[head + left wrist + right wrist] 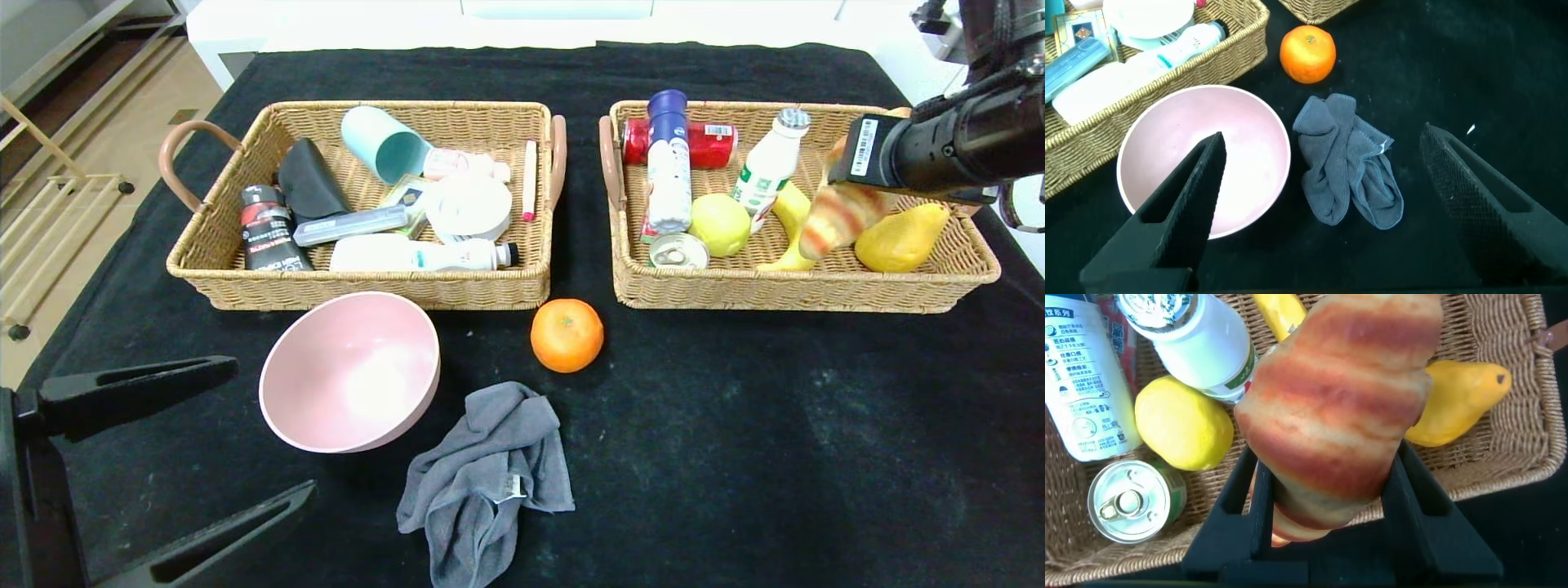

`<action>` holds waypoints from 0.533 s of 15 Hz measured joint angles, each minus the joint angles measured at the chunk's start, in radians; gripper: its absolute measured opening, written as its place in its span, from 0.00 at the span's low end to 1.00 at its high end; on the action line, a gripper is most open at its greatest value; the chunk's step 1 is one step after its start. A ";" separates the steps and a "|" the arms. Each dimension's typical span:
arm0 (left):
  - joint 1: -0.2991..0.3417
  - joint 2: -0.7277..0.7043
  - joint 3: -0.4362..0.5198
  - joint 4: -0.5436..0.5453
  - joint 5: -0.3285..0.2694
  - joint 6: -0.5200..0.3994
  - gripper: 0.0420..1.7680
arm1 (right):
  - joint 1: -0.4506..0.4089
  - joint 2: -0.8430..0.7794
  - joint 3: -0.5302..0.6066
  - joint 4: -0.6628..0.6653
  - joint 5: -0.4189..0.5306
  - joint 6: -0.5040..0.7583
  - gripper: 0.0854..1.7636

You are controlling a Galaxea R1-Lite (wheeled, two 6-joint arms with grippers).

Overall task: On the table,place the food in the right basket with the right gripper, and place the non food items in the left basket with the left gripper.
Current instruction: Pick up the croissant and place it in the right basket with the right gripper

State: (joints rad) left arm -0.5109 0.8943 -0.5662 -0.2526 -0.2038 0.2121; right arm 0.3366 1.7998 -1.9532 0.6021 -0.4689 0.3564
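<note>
The table (735, 457) is a wide black cloth surface with faint pale specks, running back to a white counter beyond its far edge; pale flooring and a light wooden rack show past its left edge. Toward the far left corner sits the left basket (359, 290), packed with tubes, bottles and a teal cup. Toward the far right corner sits the right basket (816, 290), holding a white bottle (668, 175) with a blue cap, a red can, a small white drink bottle, a lemon, a tin, a banana (790, 214) and a yellow mango-like fruit.

On the open cloth near the middle, the pink bowl (351, 371) stands just in front of the left basket, upright. The grey cloth (490, 482) lies crumpled beside it, toward the near edge, white tag showing. The orange (566, 335) rests between the two baskets' front corners.

The right gripper (1331, 498) reaches in from the right edge over the right basket, fingers clamped on the striped croissant (841, 216), held above the banana. The left gripper (1323, 204) hovers at the near left corner, fingers spread wide and empty, bowl and cloth below them.
</note>
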 joint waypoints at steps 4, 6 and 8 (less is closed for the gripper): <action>0.000 -0.004 -0.001 -0.001 0.001 0.000 0.97 | -0.004 0.031 -0.011 -0.079 0.000 -0.006 0.44; 0.000 -0.006 -0.003 -0.002 0.001 0.000 0.97 | -0.005 0.039 -0.012 -0.081 0.000 -0.007 0.44; 0.000 -0.008 -0.004 -0.002 0.001 0.000 0.97 | -0.007 0.042 -0.012 -0.079 0.001 -0.006 0.53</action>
State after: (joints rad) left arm -0.5109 0.8862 -0.5704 -0.2545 -0.2030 0.2121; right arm 0.3300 1.8421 -1.9651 0.5234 -0.4679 0.3506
